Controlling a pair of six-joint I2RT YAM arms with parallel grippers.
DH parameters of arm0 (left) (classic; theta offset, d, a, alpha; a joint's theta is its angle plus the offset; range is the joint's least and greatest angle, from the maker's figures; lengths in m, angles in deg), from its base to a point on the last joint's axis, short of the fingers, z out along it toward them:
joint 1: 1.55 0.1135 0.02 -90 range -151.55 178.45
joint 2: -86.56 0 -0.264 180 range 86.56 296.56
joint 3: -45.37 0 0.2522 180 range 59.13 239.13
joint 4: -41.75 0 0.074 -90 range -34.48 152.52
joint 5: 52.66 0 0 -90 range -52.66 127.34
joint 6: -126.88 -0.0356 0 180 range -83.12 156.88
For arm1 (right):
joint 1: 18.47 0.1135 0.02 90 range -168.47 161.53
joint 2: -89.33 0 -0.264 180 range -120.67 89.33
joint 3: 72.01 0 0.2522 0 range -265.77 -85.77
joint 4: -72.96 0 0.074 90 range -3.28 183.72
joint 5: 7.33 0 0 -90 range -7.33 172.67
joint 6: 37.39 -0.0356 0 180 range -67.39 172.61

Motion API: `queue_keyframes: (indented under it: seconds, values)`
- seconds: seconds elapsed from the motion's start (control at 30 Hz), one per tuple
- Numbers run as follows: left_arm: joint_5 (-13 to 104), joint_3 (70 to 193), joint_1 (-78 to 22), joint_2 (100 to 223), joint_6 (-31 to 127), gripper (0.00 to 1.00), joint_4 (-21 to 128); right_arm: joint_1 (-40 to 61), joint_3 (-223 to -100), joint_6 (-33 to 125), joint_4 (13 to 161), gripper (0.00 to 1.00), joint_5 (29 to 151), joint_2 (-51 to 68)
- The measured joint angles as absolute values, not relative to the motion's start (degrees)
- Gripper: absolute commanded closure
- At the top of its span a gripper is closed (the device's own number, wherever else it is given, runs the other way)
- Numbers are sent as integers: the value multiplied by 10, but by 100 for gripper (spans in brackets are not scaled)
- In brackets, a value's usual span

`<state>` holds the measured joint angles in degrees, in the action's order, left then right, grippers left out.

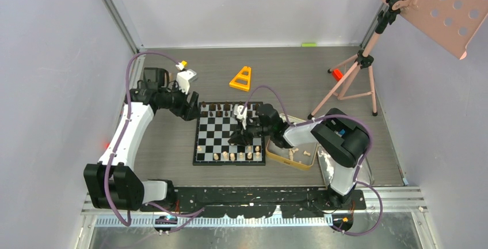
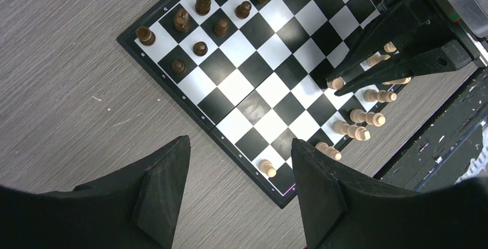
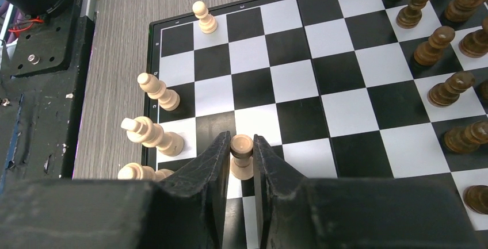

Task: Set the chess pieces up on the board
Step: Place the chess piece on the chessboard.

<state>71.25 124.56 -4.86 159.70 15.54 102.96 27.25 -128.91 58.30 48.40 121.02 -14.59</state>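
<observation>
The grey wood-grain table [image 1: 167, 145] carries the board [image 1: 218, 140], which lies flat in front of the two arms. A gold tin [image 1: 276, 157] sits just beside its right edge, with a few pale pieces inside.

The left gripper [image 2: 240, 145] hangs by the board's far-left corner. Its jaws stand wide apart with nothing between them, and only the board's near-left corner, a pale pawn and bare table show in the gap.

The right gripper [image 3: 241, 140] reaches over the near right part of the board. Its jaws are drawn narrow, pinching one pale pawn [image 3: 241, 154] upright by its body, a finger pressed to each side. The pawn is over the second row from the near edge. Whether its base touches the square cannot be told.

The dark pieces [image 2: 201, 3] stand upright in the two far rows. The other pale pieces [image 2: 352, 130] stand along the near edge row, with two more in the second row at the right and one alone toward the near-left corner [image 2: 266, 168].
</observation>
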Motion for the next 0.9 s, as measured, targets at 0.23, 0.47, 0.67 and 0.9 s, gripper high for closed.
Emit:
queue_keyframes:
  seconds: [0.23, 0.47, 0.67, 0.9]
  values:
    - [717, 1246, -48, 1597, 155, 31, 1030, 274, -1288, 587, 473, 51, 1205, -149]
    - [735, 1246, -50, 1602, 146, 31, 1032, 273, -1291, 613, 544, 46, 1182, -117]
    - [713, 1244, -121, 1606, 118, 31, 1033, 247, -1332, 630, 680, 46, 1159, -13]
    - [637, 1237, -272, 1641, 87, 33, 1030, 130, -1382, 615, 796, 46, 1157, 94]
